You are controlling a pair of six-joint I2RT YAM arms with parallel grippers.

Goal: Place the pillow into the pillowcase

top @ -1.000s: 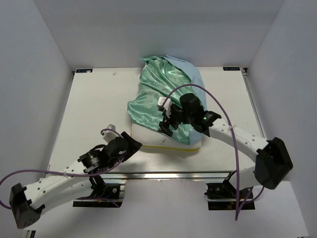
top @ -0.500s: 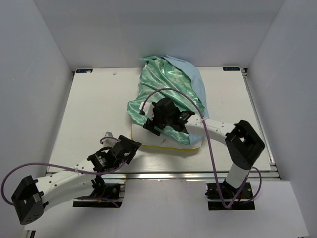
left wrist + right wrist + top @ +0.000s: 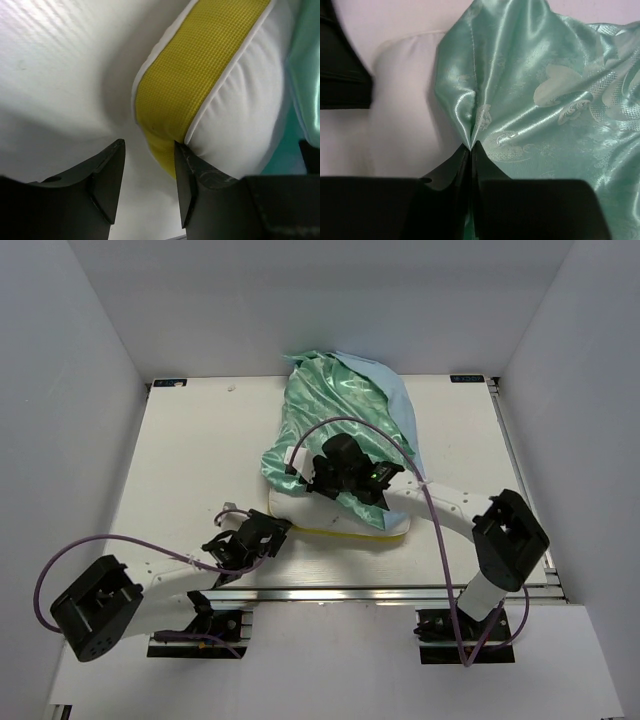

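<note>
**White bench [image 3: 180,460], pillow [image 3: 310,518] only partly covered**

At left we see the left fingers [image 3: 107,180] open beside the pillow's yellow corner. Mid-bench the pillowcase [image 3: 340,410] drapes over the pillow, whose near edge is, we judge, not yet covered. The right fingers [image 3: 452,170] pinch a satin fold. Bare bench lies leftward, and the near rim is close.

We see a white worktop [image 3: 190,460] boxed in by plain white walls [image 3: 320,310] on three sides, with a silvery metal rail [image 3: 350,592] running along its near edge.
</note>
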